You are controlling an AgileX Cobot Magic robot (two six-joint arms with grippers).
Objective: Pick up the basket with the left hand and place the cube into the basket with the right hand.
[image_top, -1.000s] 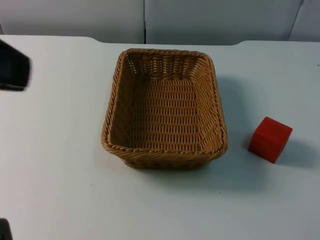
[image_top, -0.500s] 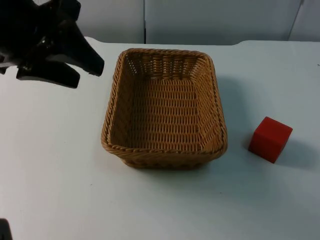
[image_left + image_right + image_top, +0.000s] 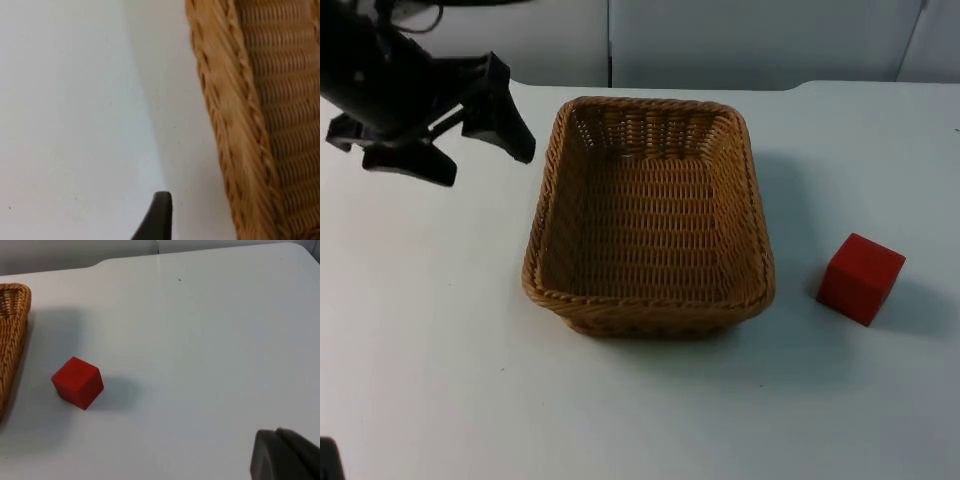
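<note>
A tan wicker basket (image 3: 548, 215) stands empty in the middle of the white table. My left gripper (image 3: 485, 166) hovers just off the basket's far left corner, its two black fingers spread open with nothing between them. The left wrist view looks down along the basket's left rim (image 3: 225, 115), with one fingertip (image 3: 158, 220) over bare table beside it. A red cube (image 3: 860, 278) rests on the table to the right of the basket, apart from it. In the right wrist view the cube (image 3: 77, 382) lies beyond the basket's edge (image 3: 10, 330), far from my right gripper (image 3: 285, 456), which waits shut.
The grey partition wall (image 3: 720, 40) closes off the table's far edge. White table surface (image 3: 430, 330) stretches to the left of the basket and in front of it.
My left arm has swung in from the table's left edge to the basket's far left corner, and its fingers have spread apart. Basket and cube have not moved.
</note>
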